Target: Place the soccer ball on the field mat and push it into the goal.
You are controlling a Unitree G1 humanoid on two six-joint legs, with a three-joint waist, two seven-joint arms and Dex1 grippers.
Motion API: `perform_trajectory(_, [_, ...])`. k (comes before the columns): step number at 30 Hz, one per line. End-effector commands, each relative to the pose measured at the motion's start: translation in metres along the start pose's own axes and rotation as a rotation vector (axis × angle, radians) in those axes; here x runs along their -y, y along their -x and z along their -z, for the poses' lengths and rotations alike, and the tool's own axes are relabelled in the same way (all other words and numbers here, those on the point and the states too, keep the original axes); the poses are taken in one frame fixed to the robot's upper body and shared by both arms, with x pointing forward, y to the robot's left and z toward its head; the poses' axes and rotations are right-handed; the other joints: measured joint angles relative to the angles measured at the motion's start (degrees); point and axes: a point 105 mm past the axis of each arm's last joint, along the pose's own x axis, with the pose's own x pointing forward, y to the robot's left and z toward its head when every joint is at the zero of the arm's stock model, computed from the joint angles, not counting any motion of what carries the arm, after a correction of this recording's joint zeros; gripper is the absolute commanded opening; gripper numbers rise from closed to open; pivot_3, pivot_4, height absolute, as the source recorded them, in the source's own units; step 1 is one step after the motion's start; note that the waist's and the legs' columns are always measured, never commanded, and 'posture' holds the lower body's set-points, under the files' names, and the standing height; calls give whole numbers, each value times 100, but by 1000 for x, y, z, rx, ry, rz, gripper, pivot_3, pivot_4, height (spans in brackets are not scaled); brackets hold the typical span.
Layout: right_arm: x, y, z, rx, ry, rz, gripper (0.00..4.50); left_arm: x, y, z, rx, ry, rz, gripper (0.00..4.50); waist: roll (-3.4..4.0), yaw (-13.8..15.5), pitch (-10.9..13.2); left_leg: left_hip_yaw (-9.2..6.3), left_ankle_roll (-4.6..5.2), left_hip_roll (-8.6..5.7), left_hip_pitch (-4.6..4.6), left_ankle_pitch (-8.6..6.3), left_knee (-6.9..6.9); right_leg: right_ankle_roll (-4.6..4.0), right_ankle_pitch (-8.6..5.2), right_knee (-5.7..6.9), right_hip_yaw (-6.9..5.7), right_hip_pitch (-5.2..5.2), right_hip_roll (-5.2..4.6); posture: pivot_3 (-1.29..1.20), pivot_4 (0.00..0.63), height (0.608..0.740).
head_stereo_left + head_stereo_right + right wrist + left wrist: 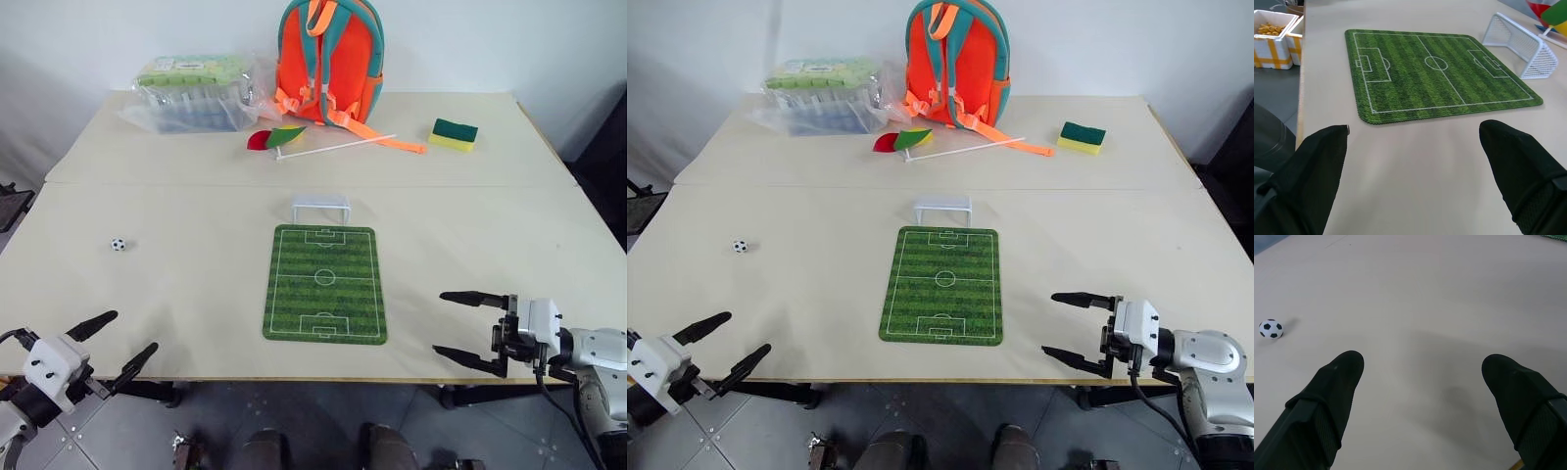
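No words, brand names or numbers can be read anywhere. The only markings are the white pitch lines printed on the field mat [324, 284]: a centre circle, a halfway line and a penalty box at each end. The green label on the plastic-wrapped package [193, 90] near the table's far left corner is too small to read.

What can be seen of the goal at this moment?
The goal is a small white frame with pale netting behind, plastic by its look. It stands upright on the bare table, just past the far short edge of the field mat, mouth facing the mat, close to it without overlapping. Nothing lies inside it or touches it.
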Motion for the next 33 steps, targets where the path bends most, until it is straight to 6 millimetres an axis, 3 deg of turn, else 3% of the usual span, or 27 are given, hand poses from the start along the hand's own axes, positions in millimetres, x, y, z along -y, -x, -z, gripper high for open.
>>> perform_trajectory(1, [-3,-7,-7,51,-6,-15,4500,-7,8,-1,5,41,-65,4449,0,-1,0,0,0,0,0,0,0,0,0,0,0,0,0,0,150,740])
perform_trajectory(8, [16,-26,-34,228,-82,114,4500,-17,32,6,69,272,-295,4449,0,-12,0,0,-4,9,1,-4,3,-1,1,0,4,0,7,0,150,740])
perform_trajectory(10, [29,-33,-49,333,-54,195,4500,-31,59,18,114,342,-571,4449,-1,-16,0,-1,-6,14,1,-5,7,-2,1,1,5,0,11,0,150,740])
perform_trajectory(12, [35,-40,-61,427,-13,226,4500,-31,91,38,99,395,-815,4449,-3,-26,-1,11,-15,41,5,-16,15,-8,5,-5,17,0,36,0,150,740])
perform_trajectory(15, [37,-47,-65,461,6,218,4500,-23,101,48,83,425,-918,4449,-7,15,-1,14,-23,52,5,-22,15,-14,4,-6,14,-4,50,0,150,740])
perform_trajectory(19, [36,-50,-58,446,2,204,4500,-28,87,36,138,443,-907,4449,-21,176,-9,10,-20,53,-4,-24,33,-17,4,-3,9,-4,51,0,150,740])
perform_trajectory(23, [39,-53,-53,436,10,191,4500,-49,56,15,188,433,-859,4449,-20,156,-9,13,-12,56,-11,-48,84,-17,5,13,16,0,53,0,150,740])
perform_trajectory(27, [42,-56,-51,438,10,195,4500,-79,13,-10,232,424,-804,4449,-16,118,-11,16,-14,61,-5,-47,95,-19,5,31,26,-1,59,0,150,740])
perform_trajectory(33, [43,-62,-50,446,7,200,4500,-119,-55,-17,155,437,-717,4449,-14,107,-12,26,-18,63,1,-49,92,-21,5,35,33,-6,67,0,150,740])
